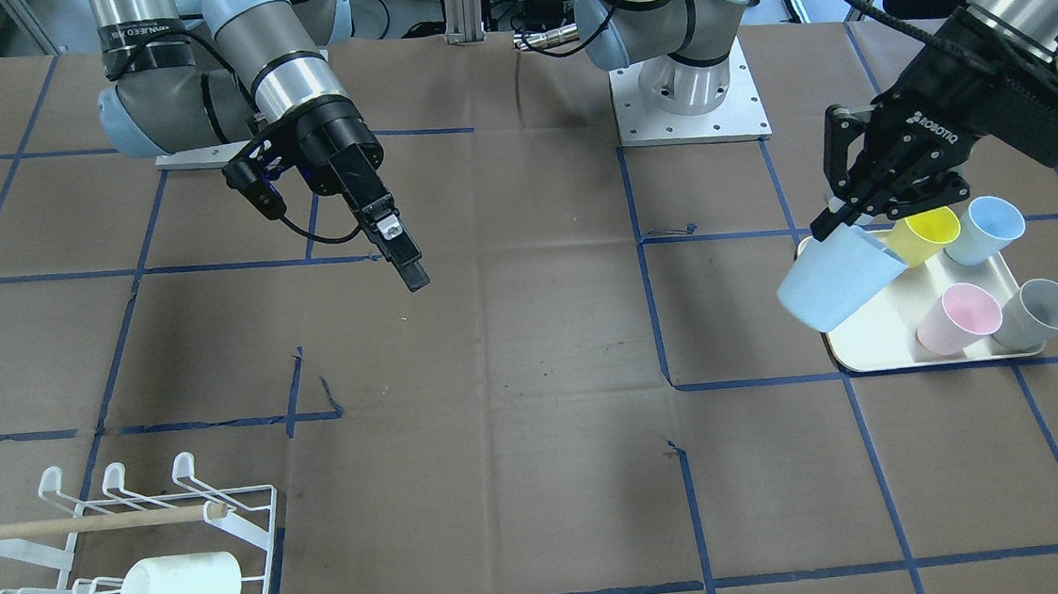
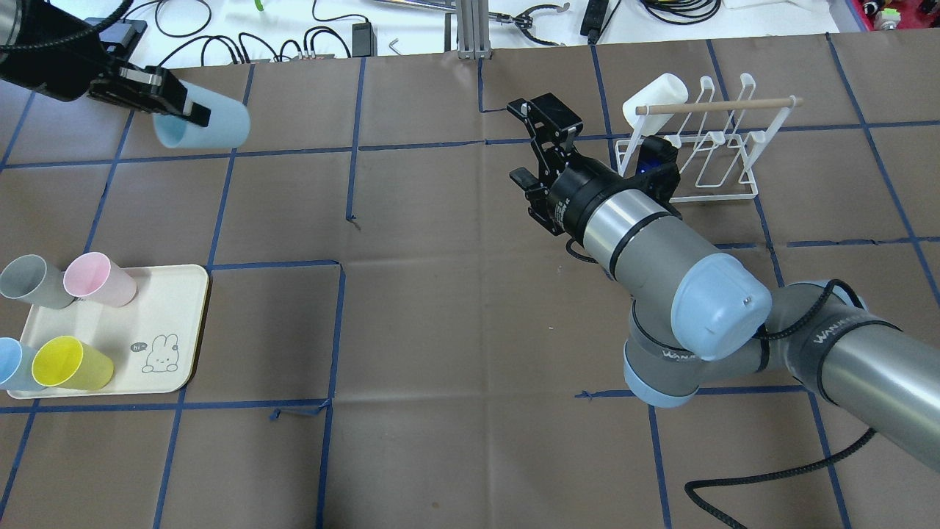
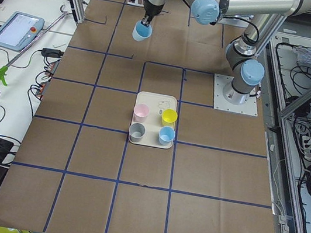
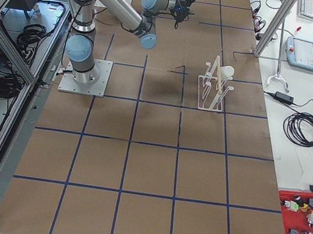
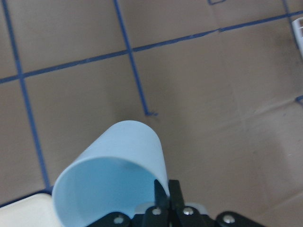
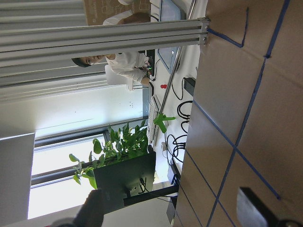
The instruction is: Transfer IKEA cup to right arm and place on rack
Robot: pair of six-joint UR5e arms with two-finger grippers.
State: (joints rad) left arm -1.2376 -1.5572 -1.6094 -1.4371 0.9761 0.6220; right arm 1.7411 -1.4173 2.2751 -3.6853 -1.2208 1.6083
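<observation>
Brown paper ruled into squares by blue tape covers the table. Over its left side the left gripper (image 2: 187, 110) pinches the rim of a pale-blue cup (image 2: 209, 125), one finger inside the mouth and one outside, as the left wrist view shows. The cup hangs in the air on its side, clear of the paper, with its closed base pointing toward the middle of the table. The right gripper (image 2: 523, 143) hovers near the centre with its jaws spread wide and nothing between them, well apart from the cup. Just beyond it stands the rack (image 2: 716, 107).

The cup looks like thin, stiff plastic: light, smooth-walled and likely slippery, with a slight taper. A firm squeeze should not crush it, but a grip on the wall could slide toward the narrow end. The right gripper would best take it across the wall near the base, away from the left fingers at the rim.

I count six cups: the held one, a white cup (image 2: 656, 99) already on the rack, and four on the tray (image 2: 176, 294), namely grey (image 2: 33, 281), pink (image 2: 99, 279), blue (image 2: 11, 364) and yellow (image 2: 70, 364). One rack, one tray, two grippers.
</observation>
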